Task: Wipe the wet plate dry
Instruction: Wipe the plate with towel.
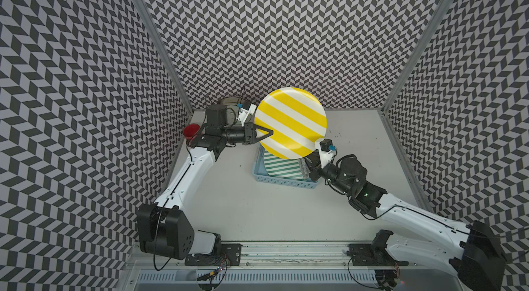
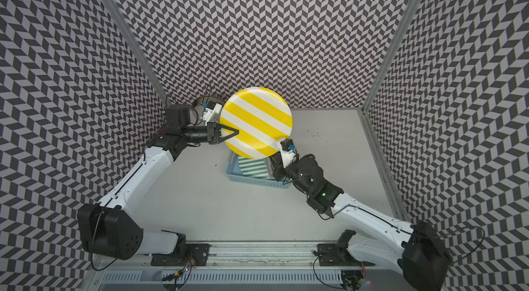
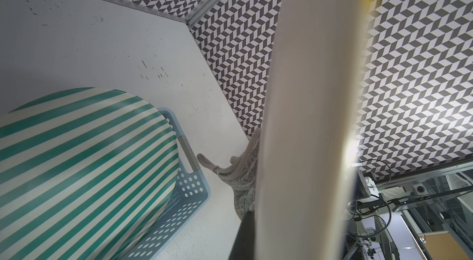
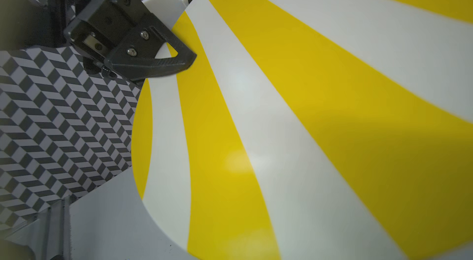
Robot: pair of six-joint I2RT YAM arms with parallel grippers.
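Note:
The yellow-and-white striped plate (image 1: 290, 123) (image 2: 257, 123) hangs tilted above the table, top face showing in both top views. My left gripper (image 1: 270, 132) (image 2: 237, 132) is shut on its left rim; one black finger (image 4: 153, 59) lies on the top face. In the left wrist view the plate (image 3: 307, 118) is edge-on, with a grey knit cloth (image 3: 243, 182) against its underside. My right gripper (image 1: 308, 166) (image 2: 274, 168) reaches under the plate's near right edge with the cloth (image 1: 302, 167) bunched at its tip. Its fingers are hidden.
A blue perforated basket (image 1: 286, 184) (image 3: 186, 194) under the plate holds a green-striped plate (image 1: 282, 169) (image 3: 76, 169). A red cup (image 1: 191, 131) and a round metal vessel (image 1: 229, 102) stand at the back left behind the left arm. Patterned walls enclose three sides.

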